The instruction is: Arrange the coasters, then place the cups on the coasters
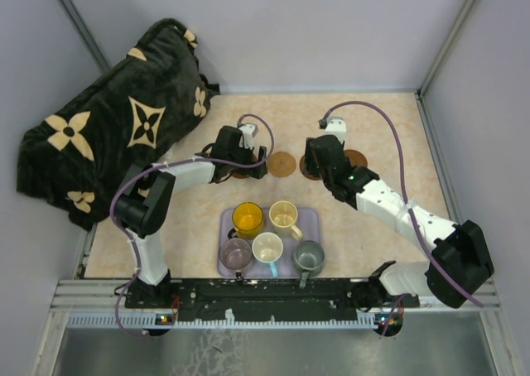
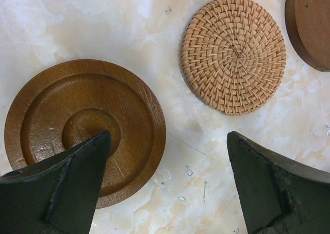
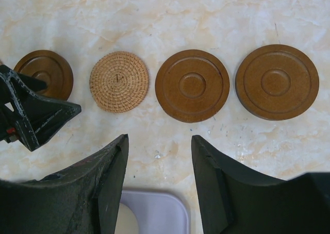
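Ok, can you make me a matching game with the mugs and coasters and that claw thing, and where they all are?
Things:
1 woven coaster
2 yellow mug
3 grey mug
4 left tool

Matches:
A in the tray, near right
B open wide
C in the tray, far left
D on the table, between brown coasters

Pairs: 1-D, 2-C, 3-A, 4-B
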`<action>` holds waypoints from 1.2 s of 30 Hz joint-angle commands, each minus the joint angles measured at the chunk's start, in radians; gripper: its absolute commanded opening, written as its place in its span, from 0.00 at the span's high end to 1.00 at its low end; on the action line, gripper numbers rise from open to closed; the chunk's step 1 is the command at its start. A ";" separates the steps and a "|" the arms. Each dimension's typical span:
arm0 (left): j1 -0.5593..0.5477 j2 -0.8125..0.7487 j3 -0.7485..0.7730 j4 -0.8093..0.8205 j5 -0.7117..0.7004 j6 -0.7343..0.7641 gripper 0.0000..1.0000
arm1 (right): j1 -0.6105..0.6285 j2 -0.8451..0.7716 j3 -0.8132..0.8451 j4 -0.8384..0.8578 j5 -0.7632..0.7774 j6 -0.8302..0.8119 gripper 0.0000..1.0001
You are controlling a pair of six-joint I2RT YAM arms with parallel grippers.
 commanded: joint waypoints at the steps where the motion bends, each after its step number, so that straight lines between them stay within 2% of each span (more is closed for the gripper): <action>1: -0.013 0.007 -0.021 -0.019 0.035 -0.022 0.01 | -0.009 -0.017 0.015 0.041 0.001 0.009 0.47; 36: -0.024 -0.003 0.009 -0.015 0.048 -0.020 0.01 | -0.008 -0.012 0.008 0.045 -0.006 0.011 0.47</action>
